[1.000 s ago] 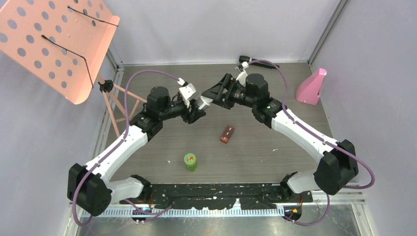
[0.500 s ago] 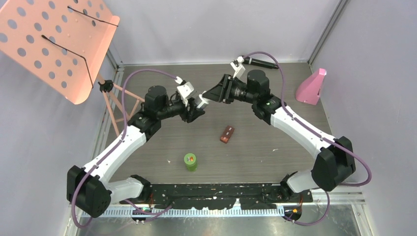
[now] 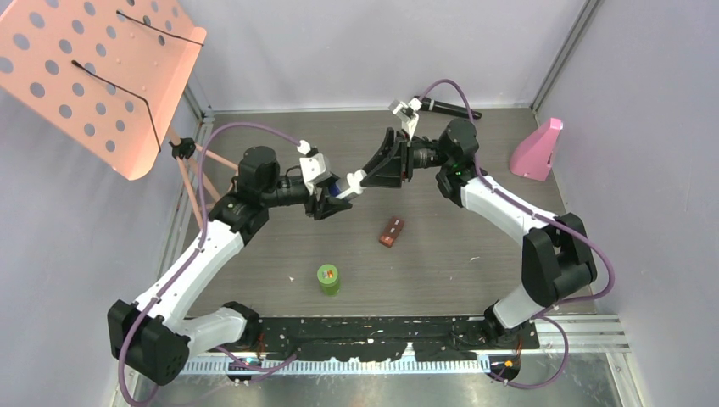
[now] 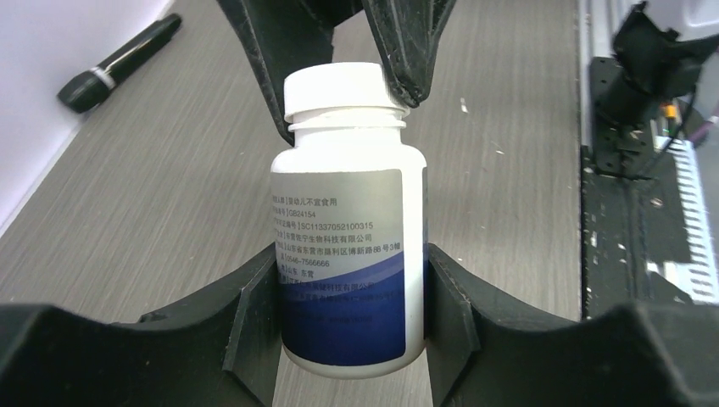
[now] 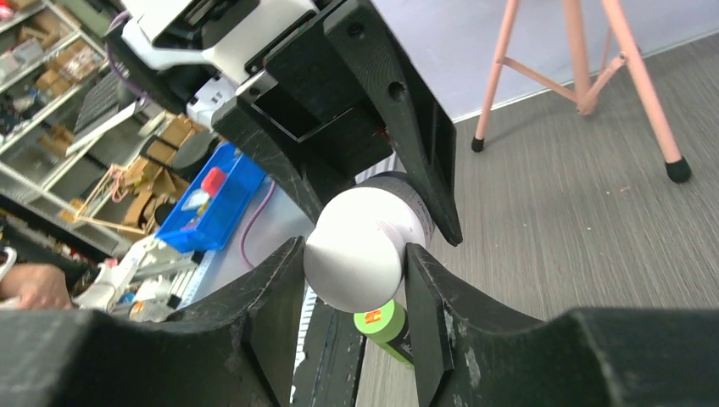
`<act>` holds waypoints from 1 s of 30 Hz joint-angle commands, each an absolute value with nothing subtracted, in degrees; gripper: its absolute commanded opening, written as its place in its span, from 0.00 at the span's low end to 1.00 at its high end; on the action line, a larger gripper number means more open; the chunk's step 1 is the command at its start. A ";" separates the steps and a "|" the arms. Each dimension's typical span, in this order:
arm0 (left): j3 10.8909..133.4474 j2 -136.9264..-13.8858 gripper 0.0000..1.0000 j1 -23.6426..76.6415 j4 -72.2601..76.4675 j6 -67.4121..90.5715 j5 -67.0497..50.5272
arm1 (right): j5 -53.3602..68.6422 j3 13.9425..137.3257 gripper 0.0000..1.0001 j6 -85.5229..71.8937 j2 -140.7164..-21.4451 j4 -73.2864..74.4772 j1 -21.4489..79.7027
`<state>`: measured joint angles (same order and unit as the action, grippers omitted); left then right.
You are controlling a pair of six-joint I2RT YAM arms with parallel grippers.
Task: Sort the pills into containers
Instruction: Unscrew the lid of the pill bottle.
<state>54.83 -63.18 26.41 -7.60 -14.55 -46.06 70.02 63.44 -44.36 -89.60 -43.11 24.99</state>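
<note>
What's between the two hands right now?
The white bottle: left hand grips its body, right hand its cap. Both wrist views show it.

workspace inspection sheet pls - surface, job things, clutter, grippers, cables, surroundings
surface: grey wood-grain table
job's things: white bottle held off the table between both grippers, white cap on; green-lidded bottle upright; brown case lying flat; pills nothing seen
clutter: black microphone by the back wall
grippers: left gripper shut on the bottle's body; right gripper shut on its cap
cables: purple cables loop over both arms
surroundings: pink music stand back left; pink object back right
</note>
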 commanded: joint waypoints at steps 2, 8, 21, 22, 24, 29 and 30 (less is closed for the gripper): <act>59.27 -64.16 0.00 26.93 -22.80 -23.75 -69.34 | 71.25 67.64 0.05 -38.38 -85.19 -45.24 23.28; 60.69 -65.12 0.00 26.85 -23.25 -23.99 -67.14 | 63.73 73.45 0.30 -16.17 -81.73 -13.95 23.23; 57.77 -63.81 0.00 27.05 -11.26 -23.11 -40.37 | 33.89 74.39 1.00 -39.62 -78.64 10.39 25.64; 57.56 -63.76 0.00 27.07 -10.31 -22.36 -39.12 | 33.38 73.32 1.00 -40.95 -78.34 9.42 25.91; 57.13 -63.65 0.00 27.23 -8.95 -21.29 -37.85 | 32.80 71.26 1.00 -43.75 -77.94 6.18 27.05; 56.71 -64.23 0.00 27.50 -7.55 -18.64 -35.95 | 31.90 72.18 0.96 -48.17 -80.57 2.40 31.16; 56.50 -64.21 0.00 27.51 -7.12 -18.03 -35.68 | 31.86 72.08 0.88 -49.64 -80.85 1.73 31.74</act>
